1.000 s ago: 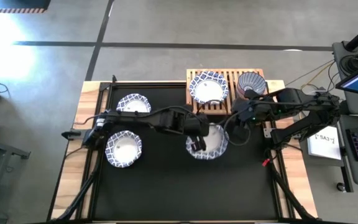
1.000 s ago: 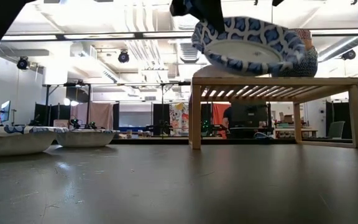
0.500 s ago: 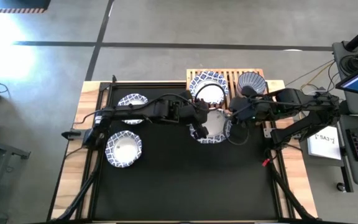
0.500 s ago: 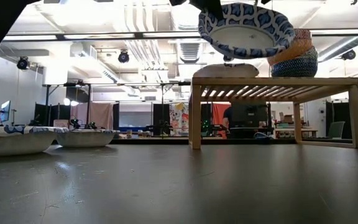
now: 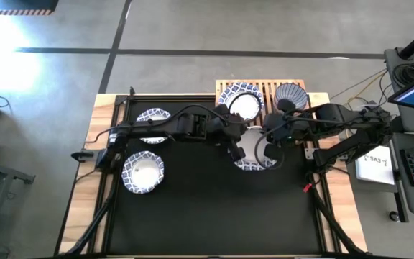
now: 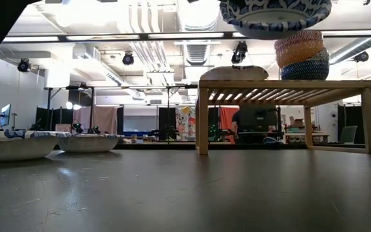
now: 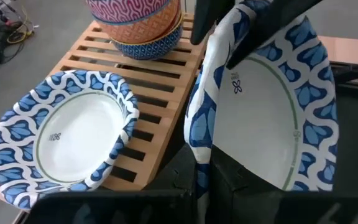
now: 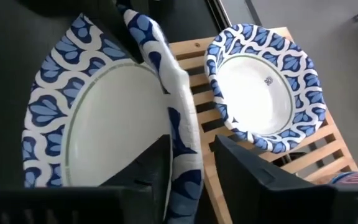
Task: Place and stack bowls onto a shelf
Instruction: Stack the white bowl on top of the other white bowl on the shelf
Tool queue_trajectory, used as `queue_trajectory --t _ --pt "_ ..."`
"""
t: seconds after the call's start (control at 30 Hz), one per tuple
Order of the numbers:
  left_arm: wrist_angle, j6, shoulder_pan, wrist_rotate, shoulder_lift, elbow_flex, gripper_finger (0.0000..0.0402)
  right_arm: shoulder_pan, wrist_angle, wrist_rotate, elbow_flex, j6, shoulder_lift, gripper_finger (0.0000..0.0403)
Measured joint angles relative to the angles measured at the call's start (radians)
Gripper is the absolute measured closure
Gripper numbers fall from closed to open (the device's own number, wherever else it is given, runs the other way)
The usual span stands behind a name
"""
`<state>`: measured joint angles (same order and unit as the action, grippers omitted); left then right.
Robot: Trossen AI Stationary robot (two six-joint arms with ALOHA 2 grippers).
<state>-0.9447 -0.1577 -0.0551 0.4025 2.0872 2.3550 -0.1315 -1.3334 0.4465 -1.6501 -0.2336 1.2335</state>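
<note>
Blue-and-white scrollwork rings the held bowl [image 5: 256, 152], a wide, shallow dish with a wavy rim, a plain white inside edged by a thin green line, and a small printed mark near the middle. It hangs in the air just in front of the shelf [image 5: 264, 91]; the low view shows it lifted above the level of the slatted top. Only the left arm grips it: the left end effector [image 5: 234, 149] is clenched on the rim at one side, its dark fingers pinching the patterned edge in the left wrist view, and the right end effector [image 5: 272, 147] is open around the opposite rim, the wall of the bowl between its two parted fingers in the right wrist view. The shelf is pale wood, a low rack of parallel slats on short square legs. On it rests a matching large bowl [image 5: 241, 103], upright, and just beside it a stack of small bowls [image 6: 303, 54] with fine wave patterns in red, orange and blue. Two more blue-rimmed bowls, the rear bowl [image 5: 153, 119] and the front bowl [image 5: 143, 173], sit apart on the dark matte tabletop [image 5: 192, 208] at the left.
</note>
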Motion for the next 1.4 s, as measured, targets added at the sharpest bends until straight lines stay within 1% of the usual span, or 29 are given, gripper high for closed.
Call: queue_trajectory --t 0.1,0.2,0.27,0.37,0.47,0.67,0.8,0.9,1.0,1.13,1.4 --pt "0.001 -0.006 0.001 0.000 0.000 0.000 0.0401 0.001 0.001 0.000 0.000 0.010 0.000 0.0323" --pt "0.001 -0.008 0.001 0.000 0.000 0.000 0.0401 0.001 0.001 -0.001 0.000 0.011 0.000 0.0371" --pt "0.003 -0.008 0.001 0.000 0.000 0.000 0.0397 0.001 0.002 -0.003 0.000 0.018 0.000 0.0386" --pt "0.002 -0.008 0.001 -0.001 0.000 0.000 0.0379 0.001 0.001 -0.003 0.000 0.018 0.000 0.0392" --pt "0.002 -0.007 0.000 -0.002 0.000 0.000 0.0349 0.001 0.000 -0.001 0.000 0.018 0.000 0.0393" --pt "-0.001 0.003 -0.008 -0.002 -0.001 -0.001 0.0273 0.005 0.000 -0.001 0.000 0.024 0.000 0.0394" --pt "-0.014 0.022 -0.014 -0.021 -0.022 -0.001 0.0228 0.047 0.003 -0.001 0.000 0.027 0.000 0.0394" --pt "-0.012 0.023 -0.014 -0.022 -0.046 -0.001 0.0205 0.098 0.003 -0.001 0.000 0.038 0.000 0.0394" --pt "-0.007 0.029 -0.013 -0.019 -0.065 -0.001 0.0191 0.152 0.004 -0.002 0.000 0.052 0.000 0.0394" --pt "-0.016 0.039 -0.014 -0.017 -0.089 -0.001 0.0187 0.219 0.025 -0.002 0.000 0.067 0.000 0.0394" --pt "-0.046 0.035 -0.026 -0.007 -0.135 0.001 0.0187 0.386 0.206 -0.009 -0.001 0.106 0.000 0.0394"
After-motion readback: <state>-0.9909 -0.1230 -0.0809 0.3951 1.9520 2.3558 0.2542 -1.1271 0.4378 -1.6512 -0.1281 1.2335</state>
